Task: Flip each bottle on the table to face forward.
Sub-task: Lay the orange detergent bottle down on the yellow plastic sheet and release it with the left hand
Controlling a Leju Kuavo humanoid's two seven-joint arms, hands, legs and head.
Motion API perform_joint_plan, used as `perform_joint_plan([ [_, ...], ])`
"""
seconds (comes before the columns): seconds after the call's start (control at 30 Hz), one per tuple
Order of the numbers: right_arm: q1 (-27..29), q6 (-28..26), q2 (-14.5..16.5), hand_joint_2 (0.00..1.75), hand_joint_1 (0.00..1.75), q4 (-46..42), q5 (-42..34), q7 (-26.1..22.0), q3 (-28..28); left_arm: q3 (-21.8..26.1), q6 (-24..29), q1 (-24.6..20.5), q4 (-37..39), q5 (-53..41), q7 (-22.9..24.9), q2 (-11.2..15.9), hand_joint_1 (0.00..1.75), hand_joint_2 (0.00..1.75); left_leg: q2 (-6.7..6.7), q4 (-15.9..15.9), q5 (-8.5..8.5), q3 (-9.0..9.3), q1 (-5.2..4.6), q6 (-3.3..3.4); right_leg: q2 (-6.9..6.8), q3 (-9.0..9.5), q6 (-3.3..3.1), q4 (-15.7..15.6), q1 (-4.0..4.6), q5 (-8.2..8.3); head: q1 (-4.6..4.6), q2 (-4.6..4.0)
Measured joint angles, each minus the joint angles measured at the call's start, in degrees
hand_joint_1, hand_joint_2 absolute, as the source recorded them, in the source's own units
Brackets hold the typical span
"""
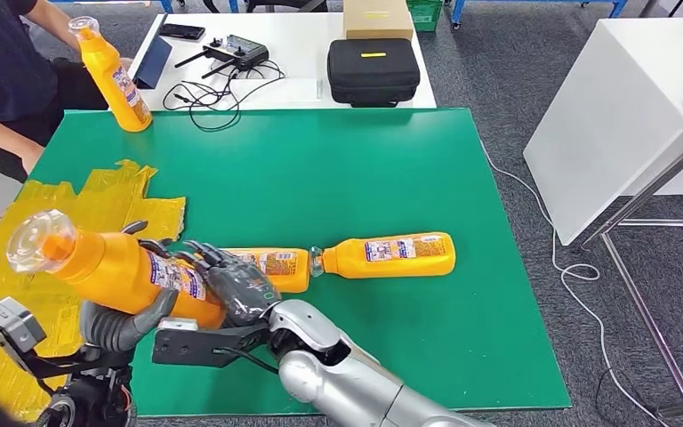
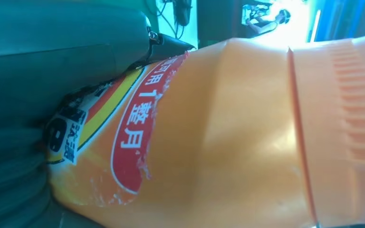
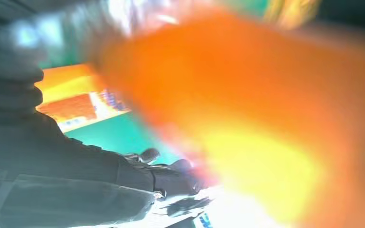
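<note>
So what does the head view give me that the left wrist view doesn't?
Head view alone: the green table, two bottles lying on it, a bottle standing at the far left corner, yellow sheets, a person's arm, the black case, and the right hand against the lifted bottle. Left wrist view alone: the label's red band, torn along its edge, and the ribbed cap. Both: the left hand holding the lifted bottle.

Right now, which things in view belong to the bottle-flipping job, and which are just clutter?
Job:
held bottle, in the left hand, right hand against it
middle bottle, lying
right bottle, lying
upright bottle

Clutter:
yellow sheet
black case
cardboard box
controller
</note>
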Motion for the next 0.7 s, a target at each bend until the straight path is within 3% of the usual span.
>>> perform_joint_plan([
  [0.37,8.77,6.07,-7.54,0.0,0.0,-17.51,3.92,-2.67,-21.24,6.76,-0.46,3.08,-0.54,-5.33,-3.28,0.14,1.75,1.75,-0.01,0.0,-0.01,-0.03,-0.03,0.01,-0.03,-0.03,0.0,-0.01,-0.03,0.0,-0.01,0.0],
  [0.47,10.05,6.27,-8.81,0.0,0.0,-19.86,3.66,-3.45,-23.71,7.77,5.82,2.85,-0.39,-12.7,-5.11,0.45,1.75,1.75,-0.01,0.0,-0.01,-0.03,-0.03,0.01,-0.03,-0.04,0.0,-0.01,-0.02,0.0,0.0,0.0],
  [0.6,11.03,6.24,-10.18,0.0,0.0,-20.93,2.46,-5.14,-24.88,9.15,19.92,0.34,1.21,-26.83,-6.22,1.37,1.75,1.75,-0.01,0.0,0.01,-0.02,-0.02,-0.01,-0.03,-0.01,0.0,-0.01,-0.02,0.0,-0.01,0.0],
  [0.7,11.22,6.22,-10.87,0.0,0.0,-21.01,2.07,-5.64,-25.09,10.21,24.03,-1.36,2.7,-30.83,-6.28,2.25,1.75,1.75,-0.01,0.0,0.04,0.0,-0.02,-0.04,-0.03,0.0,0.0,0.01,-0.02,0.01,-0.02,0.0],
])
